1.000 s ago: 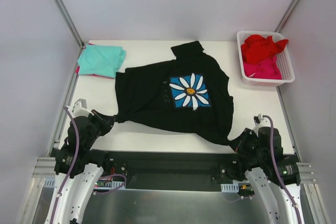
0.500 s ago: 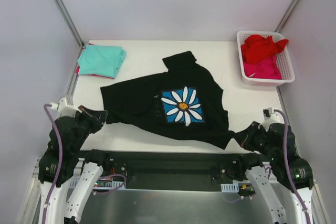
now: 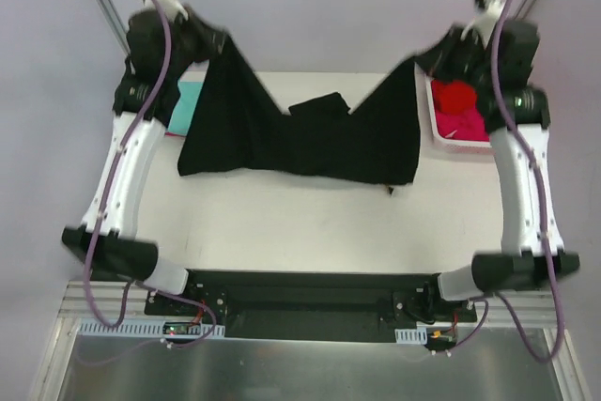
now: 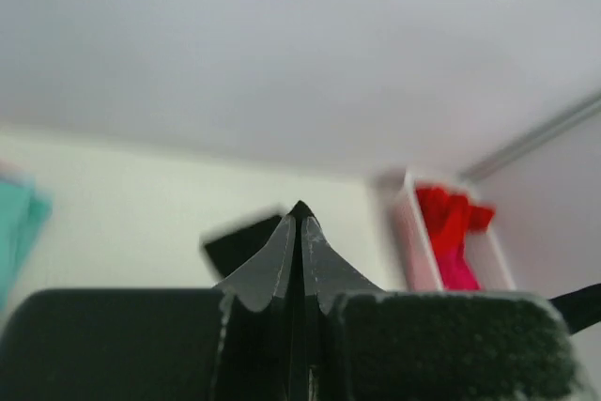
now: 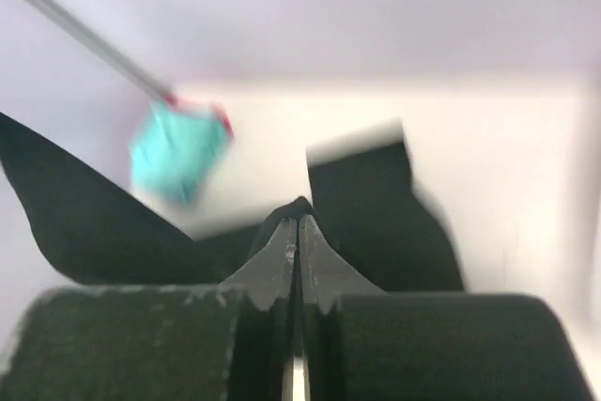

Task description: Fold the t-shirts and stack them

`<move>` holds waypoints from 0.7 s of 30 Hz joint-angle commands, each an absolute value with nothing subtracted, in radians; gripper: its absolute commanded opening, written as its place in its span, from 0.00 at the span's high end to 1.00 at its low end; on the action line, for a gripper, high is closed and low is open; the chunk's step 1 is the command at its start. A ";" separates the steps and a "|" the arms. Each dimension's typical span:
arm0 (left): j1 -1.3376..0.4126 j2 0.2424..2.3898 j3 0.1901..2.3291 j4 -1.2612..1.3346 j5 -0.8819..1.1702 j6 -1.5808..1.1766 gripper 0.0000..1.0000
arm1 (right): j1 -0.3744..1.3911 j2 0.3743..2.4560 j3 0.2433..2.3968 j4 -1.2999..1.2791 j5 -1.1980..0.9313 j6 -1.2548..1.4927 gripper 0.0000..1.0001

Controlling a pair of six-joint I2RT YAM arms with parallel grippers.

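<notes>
Both arms are raised high over the table, and the black t-shirt (image 3: 300,143) hangs stretched between them, sagging in the middle with its lower edge on the tabletop. No print shows on the side facing the camera. My left gripper (image 3: 218,40) is shut on the shirt's upper left corner, and my right gripper (image 3: 424,59) is shut on its upper right corner. In each wrist view a pinch of black cloth pokes out past the closed tips of the left gripper (image 4: 300,218) and the right gripper (image 5: 299,218). The black t-shirt (image 5: 376,213) also shows hanging below.
A folded teal t-shirt (image 3: 188,100) lies at the table's back left, partly hidden by the left arm. The white basket (image 3: 439,138) at the back right holds a red t-shirt (image 3: 457,96) and a pink one (image 3: 470,124). The white table (image 3: 300,223) reaches toward the arm bases.
Both arms swung up from the table's near edge to high at the back, lifting the black shirt off the surface. The flower print has gone out of view.
</notes>
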State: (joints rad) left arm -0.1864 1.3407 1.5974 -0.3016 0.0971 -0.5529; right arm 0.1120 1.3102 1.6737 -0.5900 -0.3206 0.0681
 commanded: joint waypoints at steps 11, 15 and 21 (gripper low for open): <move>-0.043 1.648 2.328 0.264 0.293 -0.675 1.00 | -0.158 1.600 2.248 0.523 -0.583 0.663 1.00; -0.043 1.441 2.084 0.337 0.294 -0.644 1.00 | -0.158 1.450 2.065 0.587 -0.675 0.672 1.00; -0.044 1.022 1.610 0.408 0.278 -0.585 1.00 | -0.160 1.155 1.842 0.514 -0.753 0.598 0.99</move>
State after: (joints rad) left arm -0.0448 1.2320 1.7485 0.2356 0.2752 -0.6376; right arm -0.1593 1.3033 1.8702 0.4309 -0.6662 0.6331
